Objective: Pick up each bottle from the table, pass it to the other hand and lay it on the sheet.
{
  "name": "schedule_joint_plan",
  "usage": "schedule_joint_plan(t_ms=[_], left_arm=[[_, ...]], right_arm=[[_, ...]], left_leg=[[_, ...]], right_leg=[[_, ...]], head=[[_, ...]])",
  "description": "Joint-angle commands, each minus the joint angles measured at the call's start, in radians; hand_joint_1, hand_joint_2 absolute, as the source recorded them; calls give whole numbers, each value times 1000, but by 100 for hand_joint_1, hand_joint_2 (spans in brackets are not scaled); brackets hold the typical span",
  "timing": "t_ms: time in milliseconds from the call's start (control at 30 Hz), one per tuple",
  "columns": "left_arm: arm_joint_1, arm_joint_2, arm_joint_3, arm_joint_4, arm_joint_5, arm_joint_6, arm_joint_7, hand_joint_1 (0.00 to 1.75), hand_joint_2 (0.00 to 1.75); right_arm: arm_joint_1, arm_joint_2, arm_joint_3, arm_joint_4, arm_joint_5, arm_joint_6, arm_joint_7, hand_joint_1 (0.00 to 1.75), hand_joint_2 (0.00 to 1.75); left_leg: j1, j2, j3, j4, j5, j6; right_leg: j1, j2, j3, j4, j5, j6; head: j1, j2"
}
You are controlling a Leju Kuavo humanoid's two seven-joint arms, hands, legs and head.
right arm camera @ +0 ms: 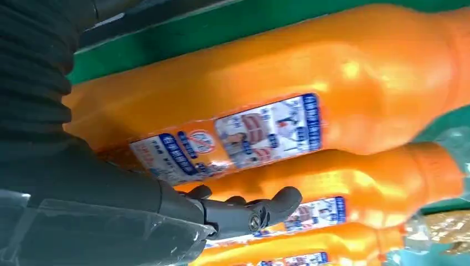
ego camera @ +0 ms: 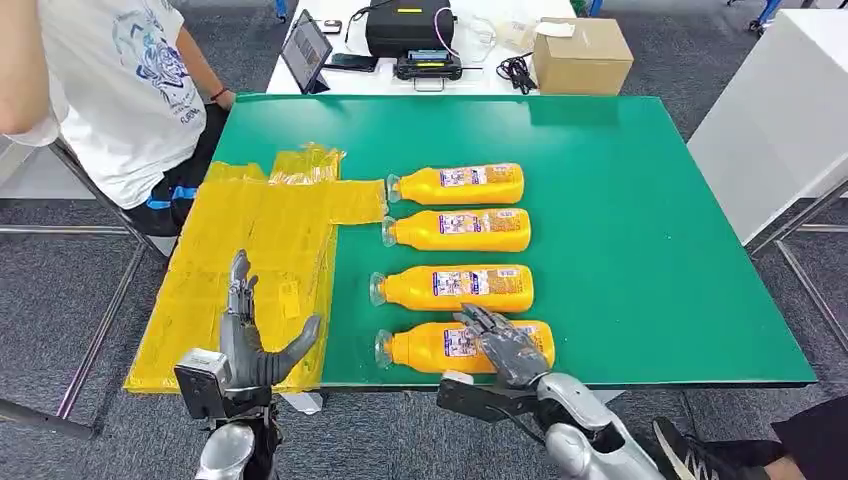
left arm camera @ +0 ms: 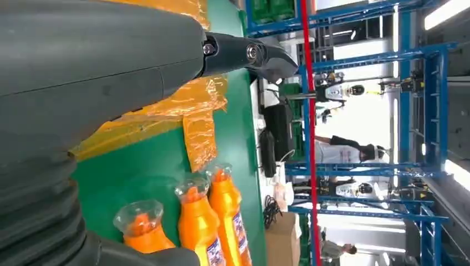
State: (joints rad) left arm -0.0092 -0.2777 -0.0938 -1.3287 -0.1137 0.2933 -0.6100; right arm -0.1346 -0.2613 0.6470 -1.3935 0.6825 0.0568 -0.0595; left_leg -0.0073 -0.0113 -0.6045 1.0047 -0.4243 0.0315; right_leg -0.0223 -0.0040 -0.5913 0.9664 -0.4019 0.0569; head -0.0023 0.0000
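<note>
Under the right hand [ego camera: 508,345] lies the nearest bottle [ego camera: 440,347], on its side on the green table [ego camera: 640,250], cap pointing toward the left hand's side; three more bottles [ego camera: 455,232] lie in a row beyond it, further from the hand. The right hand's fingers are spread over the bottle's label end, and I cannot tell whether they have closed on it yet; the right wrist view shows the orange body just beside a dark finger, with no clear wrap around it. To do this well, the hand should settle around the thick middle of the body, not the tapering neck, and close fully before lifting, since a smooth round bottle will likely roll. Off to the side, the left hand [ego camera: 250,335] waits open and empty over the yellow sheet [ego camera: 260,240], palm turned inward, well placed to receive.
</note>
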Motion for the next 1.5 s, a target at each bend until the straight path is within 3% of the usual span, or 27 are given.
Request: schedule_joint_plan(t_ms=[33, 600, 633, 667, 700, 1300, 1400, 1433, 1500], left_arm=[[-29, 21, 26, 76, 6, -2, 6, 0, 175], [-38, 17, 14, 108, 23, -25, 16, 0, 175], [-40, 18, 13, 113, 25, -26, 17, 0, 175], [-42, 18, 12, 116, 26, -26, 17, 0, 175], [-45, 20, 10, 121, 27, -28, 17, 0, 175], [-56, 19, 3, 153, 47, -36, 23, 0, 175], [-63, 15, 0, 164, 52, -43, 21, 0, 175], [-57, 9, 1, 156, 57, -45, 17, 0, 175], [-51, 3, -3, 145, 65, -54, 15, 0, 175]], right_arm=[[-29, -43, 57, 32, 2, 10, 14, 0, 175], [-35, -125, 64, 9, 8, 62, 85, 2, 175], [-34, -135, 65, 13, -2, 71, 87, 37, 175], [-37, -141, 68, 18, -4, 77, 87, 140, 175], [-46, -152, 77, 25, -10, 91, 89, 175, 175], [-46, -168, 88, 29, -67, 106, 80, 175, 175], [12, -66, -2, 4, -128, -1, -37, 175, 175], [62, 37, -85, -41, -141, -109, -127, 175, 175], [92, 160, -153, -124, -176, -198, -226, 175, 175]], left_leg=[[0, 0, 2, -1, -1, -1], [0, 0, 3, 0, -1, -1], [0, -1, 3, 0, 0, -1], [1, -1, 4, 0, -1, -2], [1, -1, 4, 0, -1, -1], [1, -1, 6, -1, 0, -1], [1, -1, 6, -1, 0, -1], [1, -1, 6, -1, 0, -1], [2, 1, 6, -1, -1, -2]], right_leg=[[1, 0, 2, -1, 0, -1], [1, -1, 3, -1, -1, -2], [0, -1, 3, -1, -1, -1], [1, -1, 5, -1, -1, -2], [1, -1, 4, -1, -1, -2], [1, -1, 6, -2, -1, -2], [1, -2, 7, -2, -1, -2], [2, -2, 6, -2, -1, -2], [2, 1, 5, -2, 0, -3]], head=[[0, 0], [0, 0], [0, 0], [0, 0], [0, 0], [0, 0], [0, 0], [0, 0], [0, 0]])
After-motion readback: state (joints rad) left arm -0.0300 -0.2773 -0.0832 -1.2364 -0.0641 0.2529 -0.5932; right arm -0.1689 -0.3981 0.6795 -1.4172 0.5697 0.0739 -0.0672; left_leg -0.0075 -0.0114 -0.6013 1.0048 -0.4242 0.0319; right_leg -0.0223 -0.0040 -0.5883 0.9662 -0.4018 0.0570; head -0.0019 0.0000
